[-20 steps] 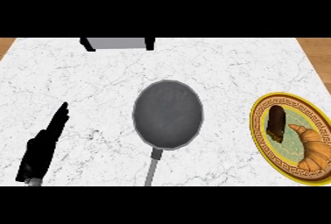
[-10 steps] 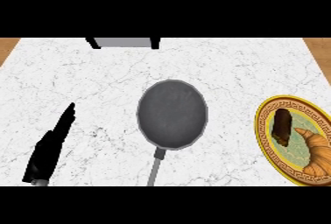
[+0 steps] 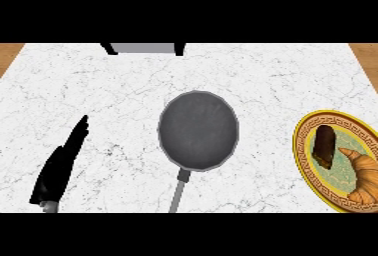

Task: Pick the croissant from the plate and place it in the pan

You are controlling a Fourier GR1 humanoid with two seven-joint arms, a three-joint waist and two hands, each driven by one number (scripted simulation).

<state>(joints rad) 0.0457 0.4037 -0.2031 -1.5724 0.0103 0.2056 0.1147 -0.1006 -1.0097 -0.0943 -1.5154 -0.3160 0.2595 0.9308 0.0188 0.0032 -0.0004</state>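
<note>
A golden croissant (image 3: 363, 172) lies on the yellow-rimmed patterned plate (image 3: 301, 150) at the counter's right edge, partly cut off by the picture's edge. Beside it on the plate lies a dark brown oblong piece (image 3: 324, 146). The dark grey pan (image 3: 198, 131) sits mid-counter with nothing in it, its handle (image 3: 178, 192) pointing toward me. My left hand (image 3: 59, 167) shows at the lower left, black, fingers straight and pointing away, holding nothing, well apart from the pan. My right hand does not show.
White marble counter (image 3: 111, 100) spreads around the pan. A grey box-like object with a dark frame (image 3: 144, 48) stands at the far edge. Brown floor shows past the counter's far corners (image 3: 365, 50).
My left hand has shifted a little to the right and stands slightly more upright. The pan, plate and croissant keep their places on the counter.
</note>
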